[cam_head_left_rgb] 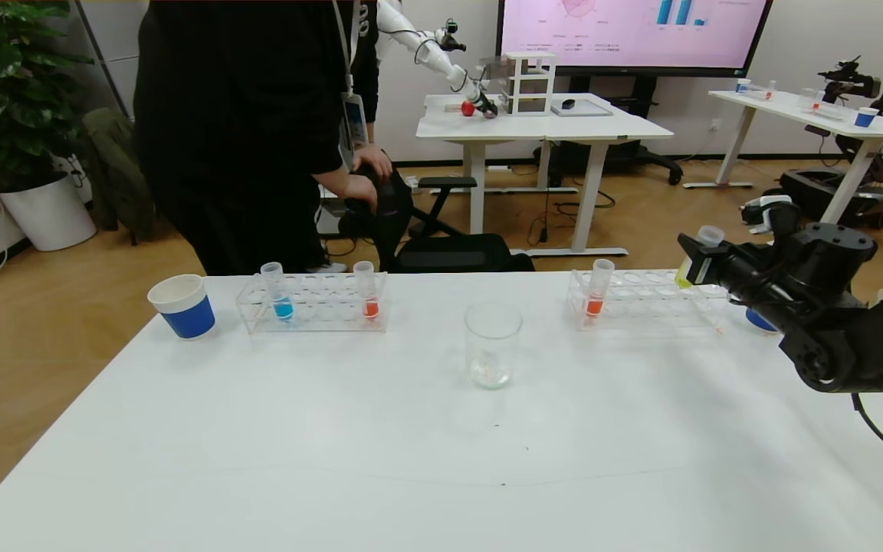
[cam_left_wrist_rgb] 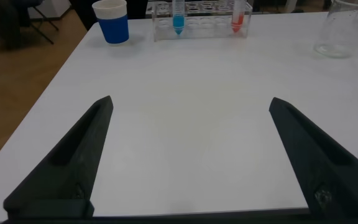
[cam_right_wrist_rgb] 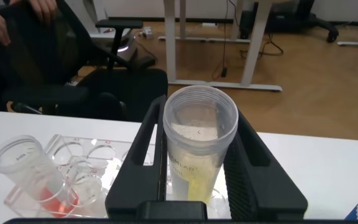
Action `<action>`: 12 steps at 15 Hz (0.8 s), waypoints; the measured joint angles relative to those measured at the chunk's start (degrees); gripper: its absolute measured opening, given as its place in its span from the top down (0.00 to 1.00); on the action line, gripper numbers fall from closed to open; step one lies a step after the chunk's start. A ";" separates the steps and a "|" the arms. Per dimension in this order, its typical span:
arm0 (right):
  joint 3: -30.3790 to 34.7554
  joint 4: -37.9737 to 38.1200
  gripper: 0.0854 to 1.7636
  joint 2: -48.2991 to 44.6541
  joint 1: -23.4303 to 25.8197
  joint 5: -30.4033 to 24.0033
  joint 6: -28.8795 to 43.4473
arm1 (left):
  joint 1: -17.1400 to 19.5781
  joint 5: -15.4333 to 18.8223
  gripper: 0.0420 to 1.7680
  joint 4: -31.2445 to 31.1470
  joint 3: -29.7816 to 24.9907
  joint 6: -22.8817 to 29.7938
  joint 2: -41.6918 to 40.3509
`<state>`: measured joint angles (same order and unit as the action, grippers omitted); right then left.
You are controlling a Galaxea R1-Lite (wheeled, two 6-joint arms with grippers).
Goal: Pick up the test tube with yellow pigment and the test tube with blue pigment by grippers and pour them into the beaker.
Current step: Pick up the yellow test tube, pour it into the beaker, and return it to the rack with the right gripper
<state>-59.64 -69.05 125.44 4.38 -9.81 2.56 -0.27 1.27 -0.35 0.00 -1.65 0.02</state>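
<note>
My right gripper (cam_head_left_rgb: pixel 700 264) is shut on the test tube with yellow pigment (cam_head_left_rgb: pixel 688 270) at the right end of the right rack (cam_head_left_rgb: pixel 645 305). In the right wrist view the black fingers (cam_right_wrist_rgb: pixel 253 168) clamp both sides of the tube (cam_right_wrist_rgb: pixel 197 155), with yellow liquid at its bottom. I cannot tell whether the tip is clear of the rack. The test tube with blue pigment (cam_head_left_rgb: pixel 281 294) stands in the left rack (cam_head_left_rgb: pixel 319 310); it also shows in the left wrist view (cam_left_wrist_rgb: pixel 178 20). The beaker (cam_head_left_rgb: pixel 493 345) stands mid-table. My left gripper (cam_left_wrist_rgb: pixel 191 102) is open and empty over the near table.
Orange-liquid tubes stand in the left rack (cam_head_left_rgb: pixel 368 291) and the right rack (cam_head_left_rgb: pixel 597 290). A blue-and-white paper cup (cam_head_left_rgb: pixel 182 307) stands at far left, and another (cam_head_left_rgb: pixel 759 320) sits partly hidden behind my right arm. A person in black (cam_head_left_rgb: pixel 242 130) stands behind the table.
</note>
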 joint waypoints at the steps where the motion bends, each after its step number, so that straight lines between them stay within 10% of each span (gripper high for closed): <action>1: -0.15 0.28 0.73 -0.85 0.05 0.00 -0.09 | 0.00 0.02 0.01 0.02 0.00 -0.02 0.00; 12: -18.40 19.49 0.73 -3.61 -10.61 -4.35 -3.30 | 0.00 0.02 0.01 0.00 0.00 0.00 0.00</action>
<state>-78.03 -49.55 121.83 -6.23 -14.17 -0.74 -0.27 1.29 -0.35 0.00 -1.65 0.02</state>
